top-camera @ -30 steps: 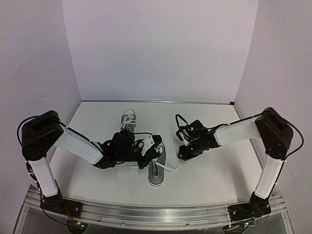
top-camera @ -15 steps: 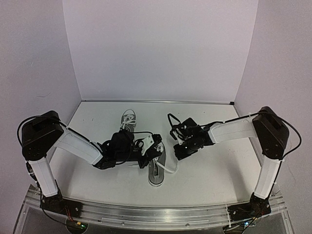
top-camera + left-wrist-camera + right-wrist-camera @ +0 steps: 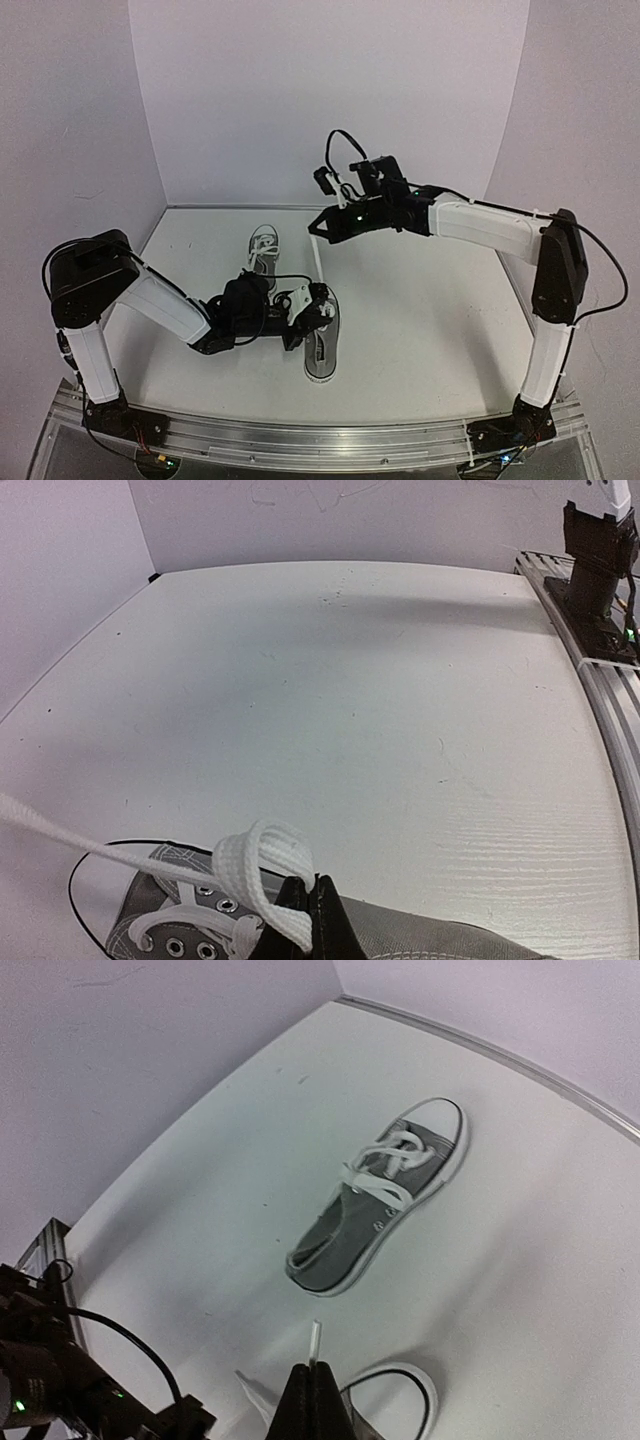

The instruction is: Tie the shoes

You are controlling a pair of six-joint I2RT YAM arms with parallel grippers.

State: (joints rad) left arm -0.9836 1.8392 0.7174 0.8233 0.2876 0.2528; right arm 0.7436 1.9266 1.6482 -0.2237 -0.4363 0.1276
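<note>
Two grey shoes lie on the white table. The near shoe (image 3: 322,352) is under my left gripper (image 3: 303,304), which is shut on a white lace loop (image 3: 262,865) over its eyelets (image 3: 180,920). My right gripper (image 3: 319,231) is raised above the table toward the back wall, shut on the lace's end (image 3: 315,1340). That lace (image 3: 320,265) runs taut down to the near shoe. The far shoe (image 3: 262,243) lies apart, laces tied in a bow. The near shoe's toe cap (image 3: 400,1400) shows below my right gripper (image 3: 316,1370).
White walls close in the table at the back and both sides. The right arm's base (image 3: 600,560) stands on the aluminium rail (image 3: 320,440) along the near edge. The left arm's cables (image 3: 60,1390) show low in the right wrist view.
My right gripper shut on the lace end, then rose from low beside the near shoe up and back toward the wall, pulling the lace taut. The left gripper kept its hold.
</note>
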